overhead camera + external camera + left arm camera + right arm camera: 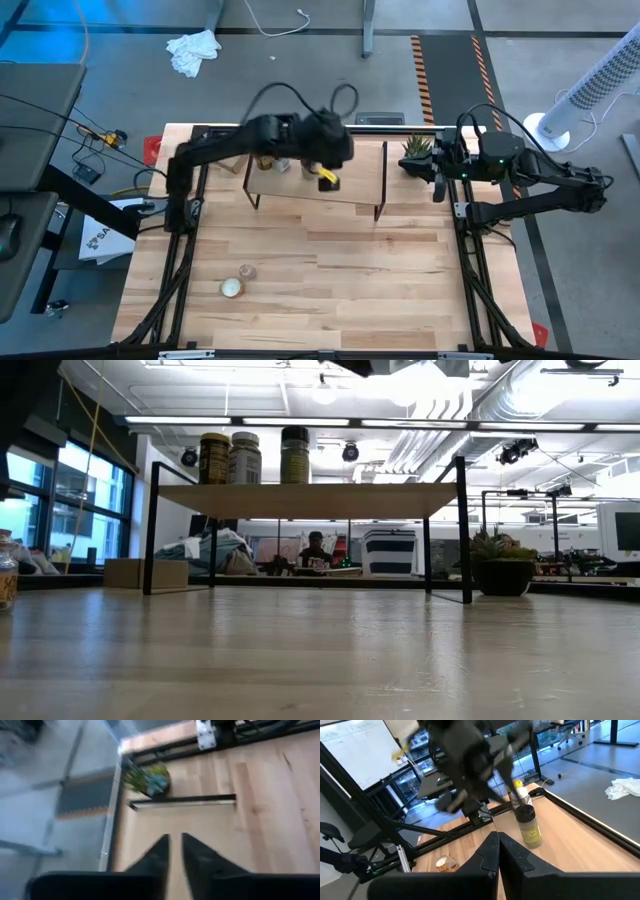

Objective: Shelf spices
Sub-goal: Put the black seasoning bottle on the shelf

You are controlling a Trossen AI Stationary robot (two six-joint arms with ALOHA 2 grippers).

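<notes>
left claw (174, 851) – pinched closed, aloft; right claw (498, 851) – closed, waiting

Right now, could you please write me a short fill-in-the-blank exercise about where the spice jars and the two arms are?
1. The shelf carries ____ spice jars.
2. The fourth jar, a small glass jar, lies on the ____.
3. The left claw is above the ____.
4. The potted plant stands beside the ____ claw.

Missing words: three; tabletop; shelf; right
</notes>
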